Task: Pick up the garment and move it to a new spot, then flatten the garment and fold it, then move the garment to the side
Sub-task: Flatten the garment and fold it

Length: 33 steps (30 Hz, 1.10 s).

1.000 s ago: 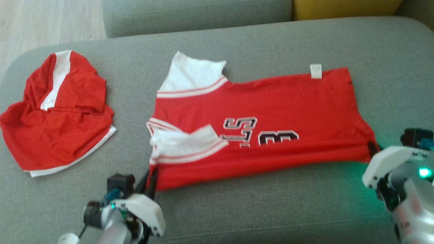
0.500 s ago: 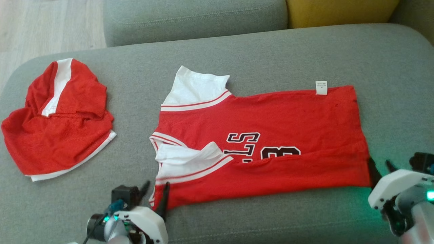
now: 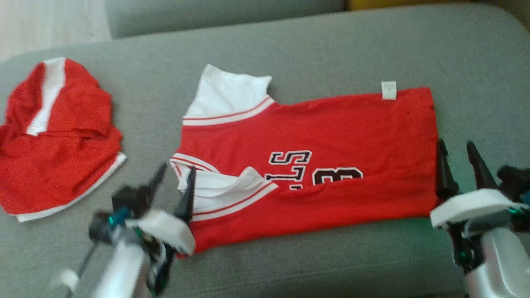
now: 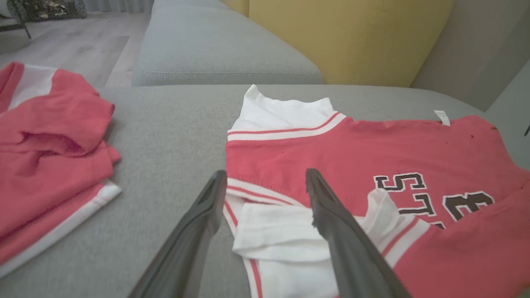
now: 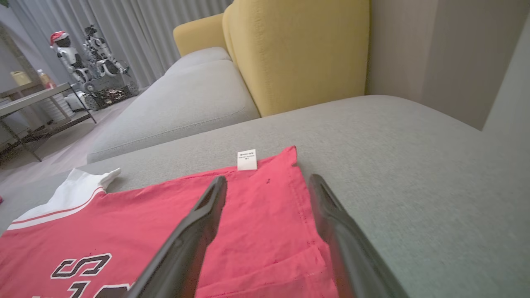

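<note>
The garment (image 3: 331, 124) is a red jersey with white sleeves and black lettering, lying flat across the grey couch seat (image 3: 290, 54). Its near long edge is folded up over part of the lettering. My left gripper (image 3: 177, 167) stands open at the collar end, one finger over the white sleeve and one beside it, with nothing between them. In the left wrist view the open left gripper (image 4: 266, 173) hovers over the jersey (image 4: 331, 153) neckline. My right gripper (image 3: 455, 144) stands open just off the hem end. The right wrist view has the right gripper (image 5: 267, 179) above the red hem (image 5: 124, 231).
A second red and white garment (image 3: 58, 136) lies bunched at the seat's left end, also in the left wrist view (image 4: 45, 136). A yellow cushion (image 5: 298, 54) and grey backrest stand behind. Wooden floor lies beyond the couch's left end, with a low table (image 5: 33, 99) and robot figures (image 5: 87, 54).
Both grippers have gone from shut on the jersey's near corners to open and have let go. Their fingers now stand higher up the picture. The head camera has shifted.
</note>
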{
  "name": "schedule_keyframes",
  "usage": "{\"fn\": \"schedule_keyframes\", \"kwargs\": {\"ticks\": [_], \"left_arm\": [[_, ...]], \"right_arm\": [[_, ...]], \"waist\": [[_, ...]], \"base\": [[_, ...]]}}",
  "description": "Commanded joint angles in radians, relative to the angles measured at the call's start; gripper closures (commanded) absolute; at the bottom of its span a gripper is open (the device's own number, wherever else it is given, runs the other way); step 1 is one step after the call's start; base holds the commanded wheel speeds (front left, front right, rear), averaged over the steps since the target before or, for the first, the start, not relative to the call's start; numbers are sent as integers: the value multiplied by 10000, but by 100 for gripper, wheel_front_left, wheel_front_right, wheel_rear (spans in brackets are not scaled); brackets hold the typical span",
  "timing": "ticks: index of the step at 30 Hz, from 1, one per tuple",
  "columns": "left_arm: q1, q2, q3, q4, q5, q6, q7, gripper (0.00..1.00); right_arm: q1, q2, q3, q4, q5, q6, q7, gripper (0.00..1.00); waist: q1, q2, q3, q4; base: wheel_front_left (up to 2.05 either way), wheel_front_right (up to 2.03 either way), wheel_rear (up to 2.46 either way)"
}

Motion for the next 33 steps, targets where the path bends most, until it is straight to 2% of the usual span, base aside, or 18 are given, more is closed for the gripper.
{"fn": "schedule_keyframes", "kwargs": {"ticks": [1, 6, 7, 14, 17, 18, 20, 27, 33], "left_arm": [[-1137, 468, 240, -122, 223, -218, 39, 0], [-3099, 1331, 219, 422, 373, -613, 1316, 0], [-3099, 1331, 219, 422, 373, -613, 1316, 0], [-5906, 2657, -24, 1494, -101, -1062, 3577, 0], [-6805, 3208, -660, 1804, -688, -1097, 4581, 0], [-7288, 3657, -1229, 1875, -1178, -1101, 5146, 0], [-7710, 4112, -1758, 1926, -1645, -1102, 5589, 0], [-8766, 5187, -3448, 2177, -2505, -1104, 6517, 0], [-9277, 5385, -4081, 2652, -2843, -1105, 6460, 0]], "right_arm": [[-579, 56, 430, -549, -165, -9, -150, 0], [-1461, 217, 1167, -919, -350, -9, -103, 0], [-1461, 217, 1167, -919, -350, -9, -103, 0], [-2695, 469, 2033, -1005, -308, -9, -253, 0], [-3091, 576, 2377, -961, -231, -9, -398, 0], [-3293, 632, 2581, -921, -160, -9, -520, 0], [-3443, 676, 2754, -882, -69, -9, -659, 0], [-3641, 741, 3074, -765, 253, -9, -1079, 0], [-3684, 758, 3116, -594, 335, -9, -1222, 0]], "waist": [[0, 0, 581, -395], [0, 0, 1607, -1087], [0, 0, 1607, -1087], [0, 0, 2796, -2089], [0, 0, 3151, -2443], [0, 0, 3325, -2644], [0, 0, 3466, -2810], [0, 0, 3727, -3151], [0, 0, 3782, -3286]], "base": [[0, 0, 0], [0, 0, 0], [0, 0, 0], [0, 0, 0], [0, 0, 0], [0, 0, 0], [0, 0, 0], [0, 0, 0], [0, 0, 0]]}}
